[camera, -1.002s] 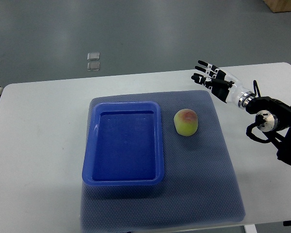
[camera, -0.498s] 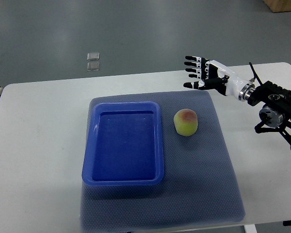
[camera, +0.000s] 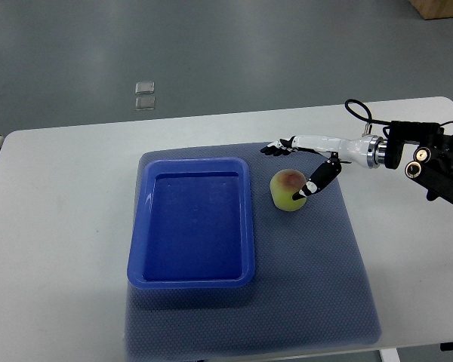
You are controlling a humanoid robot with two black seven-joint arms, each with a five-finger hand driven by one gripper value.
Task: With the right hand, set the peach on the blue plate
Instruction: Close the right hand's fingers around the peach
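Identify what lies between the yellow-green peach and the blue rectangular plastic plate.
Nothing: in the top view only a bare strip of grey mesh mat separates the peach from the plate.

Single top view — no second view to share scene. Camera high on robot's side, looking steeply down across white table [camera: 60, 196], mid-distance; grey floor [camera: 211, 45] fills far upper part — arm [camera: 430, 154] enters from right edge.
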